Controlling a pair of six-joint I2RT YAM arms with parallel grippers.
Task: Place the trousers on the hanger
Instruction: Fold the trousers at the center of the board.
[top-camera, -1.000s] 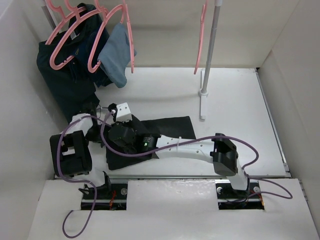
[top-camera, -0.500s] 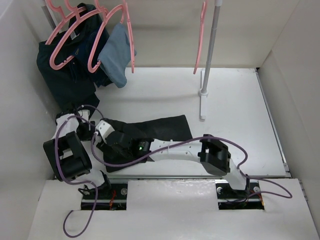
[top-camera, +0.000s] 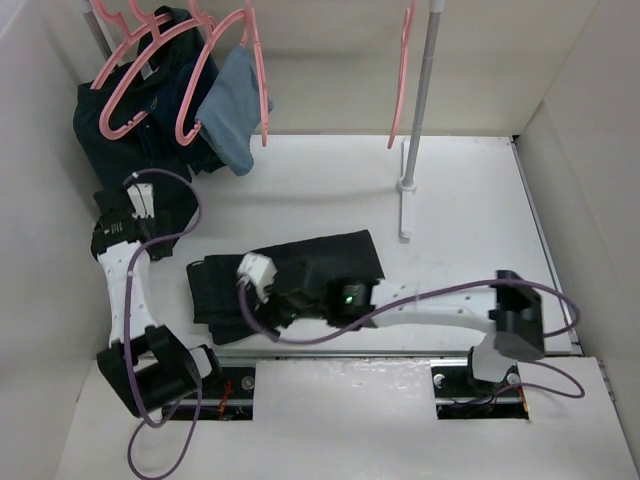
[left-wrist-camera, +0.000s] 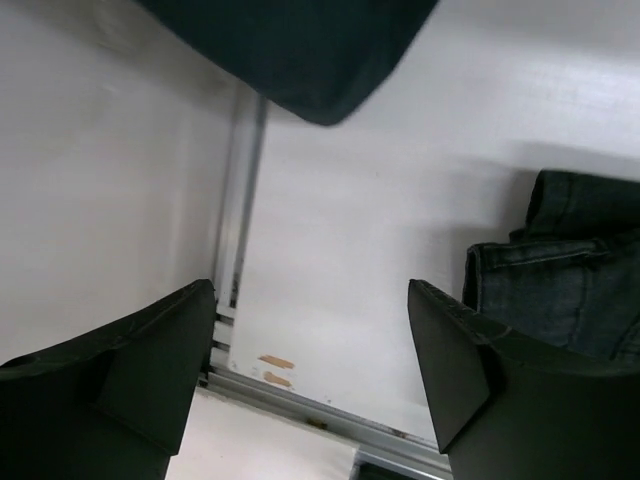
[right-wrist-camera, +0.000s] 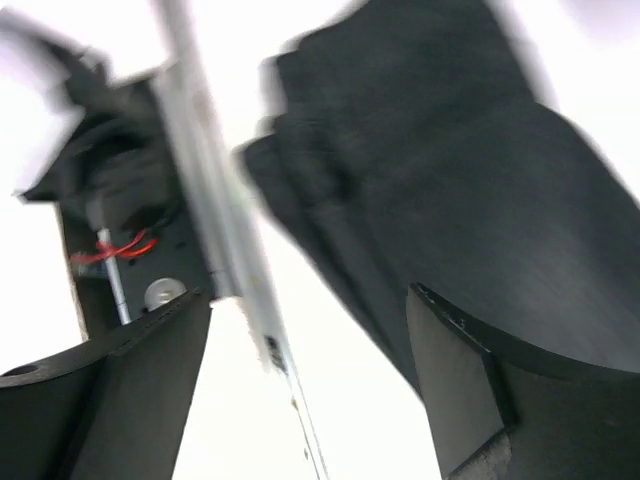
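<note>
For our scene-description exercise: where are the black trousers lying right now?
In the top view the trousers lie folded on the table, left of centre near its front edge, beside the rack foot and under the reaching right arm.

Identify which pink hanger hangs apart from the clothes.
The lone pink hanger beside the grey pole at right; the other hangers cluster with the garments at far left.

The trousers (top-camera: 340, 255) lie on the counter (top-camera: 470, 220) near its front edge, left of the pole (top-camera: 424, 80); a hanger (top-camera: 400, 90) hangs just left of that pole, behind them.
</note>
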